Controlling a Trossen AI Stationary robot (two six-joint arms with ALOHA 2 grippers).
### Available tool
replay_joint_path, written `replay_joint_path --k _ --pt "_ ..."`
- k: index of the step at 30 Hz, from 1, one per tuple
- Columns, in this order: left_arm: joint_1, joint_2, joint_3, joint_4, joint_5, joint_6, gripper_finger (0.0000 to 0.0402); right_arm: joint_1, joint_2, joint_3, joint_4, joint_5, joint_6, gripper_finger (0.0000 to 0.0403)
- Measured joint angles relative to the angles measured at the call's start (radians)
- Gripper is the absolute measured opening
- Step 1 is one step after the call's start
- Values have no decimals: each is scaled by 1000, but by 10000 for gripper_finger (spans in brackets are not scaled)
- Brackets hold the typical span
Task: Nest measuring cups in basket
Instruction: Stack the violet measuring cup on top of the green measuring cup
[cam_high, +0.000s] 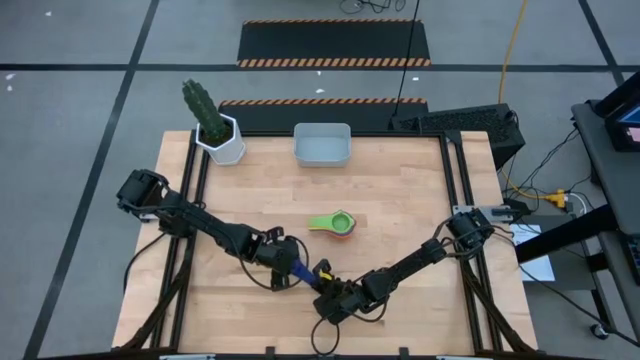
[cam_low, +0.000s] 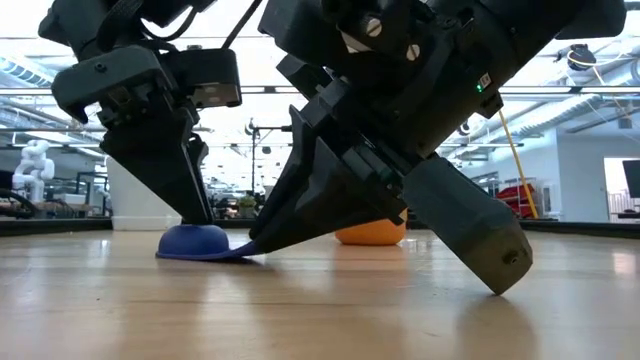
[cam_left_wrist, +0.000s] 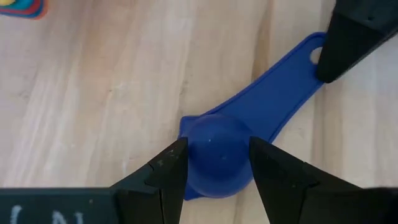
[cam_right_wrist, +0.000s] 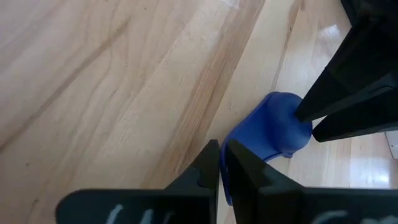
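Both arms meet at the near middle of your table (cam_high: 400, 215), low over one dark blue measuring cup (cam_left_wrist: 219, 157). The cup lies upside down on the wood, dome up, its flat handle (cam_left_wrist: 283, 93) stretching away toward the right arm.

Left gripper (cam_left_wrist: 217, 163): you see its two fingers (cam_left_wrist: 163, 174) straddling the cup's dome, one on each flank, pressed up against it. Grasping the cup bowl, part-open around it. In the low view the same fingers come straight down onto the blue dome (cam_low: 195, 240), which sits flat on the tabletop.

Right gripper (cam_right_wrist: 222, 167): fingers clenched together, almost no gap. They close at the handle end of the blue cup; from the right wrist view the handle runs under the tips, and the low view shows the tip (cam_low: 262, 245) down at the handle's edge. Whether the handle is truly pinched between them or only pressed, you cannot tell.

Rest of the cups: a nested stack (cam_high: 340, 225) sits mid-table, apart from the arms, a green handle sticking out to the left and an orange rim showing. The low view shows the orange bowl (cam_low: 370, 233) behind the right gripper.

Basket (cam_high: 322, 145): pale tub at the far edge of the table, centre, well apart from both grippers. A white pot with a cactus (cam_high: 215, 125) stands to its left at the far corner.
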Motion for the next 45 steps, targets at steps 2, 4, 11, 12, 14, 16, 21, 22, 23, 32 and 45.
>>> replay_joint_path --k 2,4,11,12,14,16,21,22,23,32,45 --pt "-1 -13 2 1 27 2 172 0 -2 0 -1 -2 -1 3" --pt "-2 -29 7 14 51 -7 172 0 -8 -1 -8 -2 -3 3" --pt "-38 -144 18 12 -16 -30 172 5 -62 -1 -44 -6 10 1" --pt "-50 -165 21 13 -44 -27 172 8 -73 -1 -62 -7 16 0" --pt "-76 -195 31 32 -102 -9 172 11 -91 -2 -80 -7 31 0" --pt "-108 -233 27 19 -167 20 172 15 -114 -2 -107 -7 36 0" --pt "-177 -302 28 50 -317 83 172 30 -164 -2 -141 25 55 0" --pt "-187 -312 28 58 -338 91 172 35 -173 -2 -151 42 57 0" --pt "-195 -318 28 58 -356 96 172 39 -180 -2 -155 52 58 0" --pt "-218 -326 28 60 -385 119 172 97 -257 -2 -164 240 32 0" --pt "-240 -326 28 484 -528 392 172 227 -457 -2 -260 653 158 0"
